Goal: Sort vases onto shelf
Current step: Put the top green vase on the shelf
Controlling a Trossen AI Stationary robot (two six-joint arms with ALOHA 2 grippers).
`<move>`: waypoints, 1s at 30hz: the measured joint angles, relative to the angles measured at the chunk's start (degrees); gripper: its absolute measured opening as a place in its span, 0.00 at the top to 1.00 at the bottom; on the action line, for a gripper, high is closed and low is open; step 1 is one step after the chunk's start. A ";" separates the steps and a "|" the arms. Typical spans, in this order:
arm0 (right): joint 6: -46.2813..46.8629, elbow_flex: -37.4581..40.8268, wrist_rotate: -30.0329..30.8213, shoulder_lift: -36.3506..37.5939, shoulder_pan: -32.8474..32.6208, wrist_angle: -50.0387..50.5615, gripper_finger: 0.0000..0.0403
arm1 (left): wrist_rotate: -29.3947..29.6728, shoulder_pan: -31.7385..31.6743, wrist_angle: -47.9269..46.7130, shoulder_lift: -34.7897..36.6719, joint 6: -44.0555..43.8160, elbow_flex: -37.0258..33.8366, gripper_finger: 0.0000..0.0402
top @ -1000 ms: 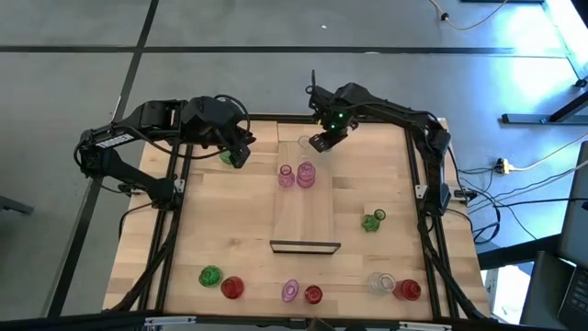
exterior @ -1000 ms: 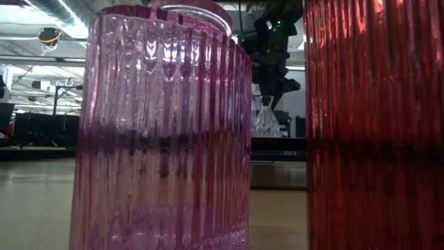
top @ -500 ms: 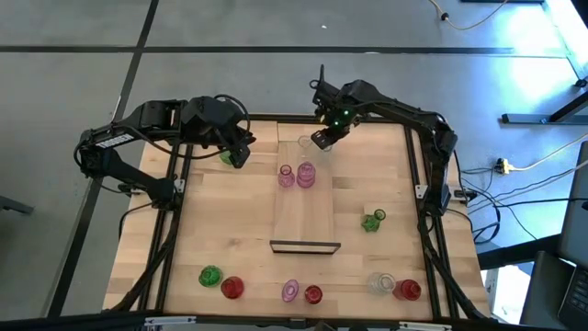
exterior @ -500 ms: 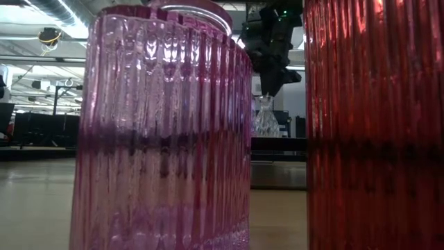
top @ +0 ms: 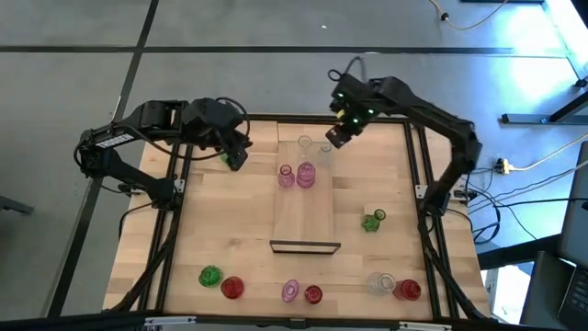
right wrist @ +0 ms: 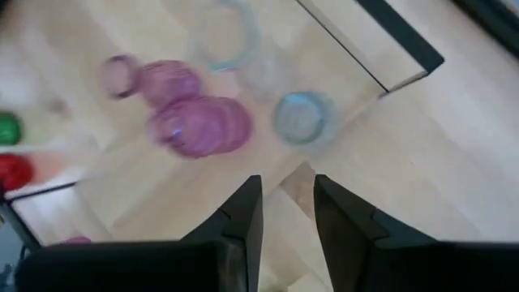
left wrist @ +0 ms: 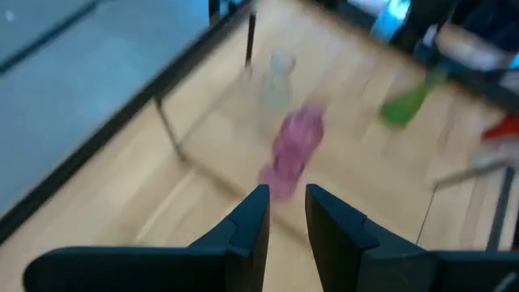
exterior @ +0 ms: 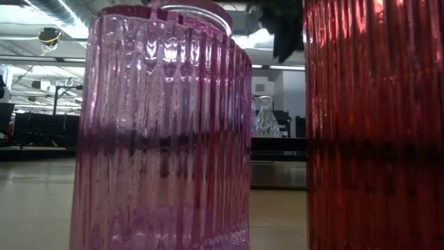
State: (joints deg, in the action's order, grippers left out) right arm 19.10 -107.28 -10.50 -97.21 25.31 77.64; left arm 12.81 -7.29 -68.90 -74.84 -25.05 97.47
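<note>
The shelf (top: 306,213) lies in the middle of the table. On its far end stand two clear vases (top: 323,149) (top: 304,142) and two pink vases (top: 306,173) (top: 287,176), all upright on their bases. My right gripper (top: 338,138) (right wrist: 288,212) hangs open above and to the right of the nearer clear vase (right wrist: 302,118) (exterior: 266,118), touching nothing. My left gripper (top: 235,153) (left wrist: 288,212) is over the table's far left, its fingers a narrow gap apart and empty. A green vase (top: 223,158) shows beside it, partly hidden.
Another green vase (top: 372,221) stands right of the shelf. Along the near edge stand several vases: green (top: 210,275), red (top: 231,287), pink (top: 290,291), red (top: 313,295), clear (top: 381,282), red (top: 407,291). A pink vase (exterior: 163,132) and a red one (exterior: 374,125) fill the low view.
My right gripper has risen from the neck of the clear vase and drawn back toward the table's right and far edge. The vase stays upright on the shelf's far end, now uncovered in the high view. The left arm has just begun to move.
</note>
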 joint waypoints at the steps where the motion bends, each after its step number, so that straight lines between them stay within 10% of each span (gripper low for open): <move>1: -0.04 0.00 0.61 1.52 -0.98 -0.03 0.76 | -0.07 0.00 -2.45 -0.01 -0.02 0.00 0.81; 15: 7.57 -0.07 17.64 16.16 -19.87 -0.49 0.76 | 9.50 -0.70 -10.39 2.16 -13.65 -13.51 0.81; 30: 17.04 -0.04 28.04 19.94 -31.75 5.64 0.76 | 6.50 -24.08 -2.93 2.74 -10.78 -24.22 0.81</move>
State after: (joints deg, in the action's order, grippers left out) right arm 36.14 -107.33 17.54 -77.28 -6.45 83.28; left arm 19.31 -31.37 -71.83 -72.10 -35.83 73.25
